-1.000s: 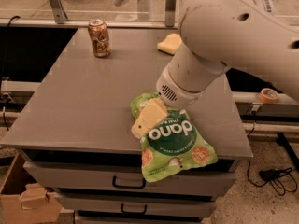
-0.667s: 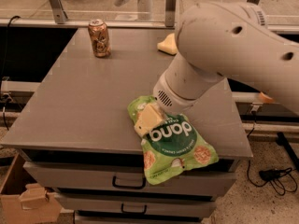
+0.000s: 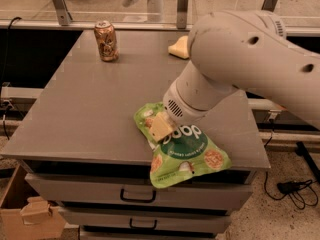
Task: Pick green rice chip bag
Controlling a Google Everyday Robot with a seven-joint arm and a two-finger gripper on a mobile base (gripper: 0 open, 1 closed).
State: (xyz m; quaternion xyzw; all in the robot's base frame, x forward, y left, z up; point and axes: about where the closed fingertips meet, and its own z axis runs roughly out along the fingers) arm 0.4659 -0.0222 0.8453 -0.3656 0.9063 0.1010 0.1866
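Observation:
The green rice chip bag [image 3: 186, 149] lies at the front right of the grey table [image 3: 90, 114], and its lower end hangs over the front edge. It is bright green with a dark green circle, white lettering and round tan chip pictures. My gripper [image 3: 160, 127] is down on the bag's upper left part, with its tan tip touching the crinkled top. The big white arm [image 3: 235, 59] reaches in from the right and hides the bag's far right corner.
A copper-coloured drink can [image 3: 106, 40] stands at the back left of the table. A yellow sponge [image 3: 179, 47] lies at the back, partly behind the arm. Drawers [image 3: 135, 196] sit under the tabletop. A cardboard box [image 3: 30, 216] is on the floor at the left, and cables [image 3: 295, 189] at the right.
The arm has come down a little onto the bag, while the gripper stays on the bag's upper left part. The bag has shifted and buckled a little; the can and sponge have not moved.

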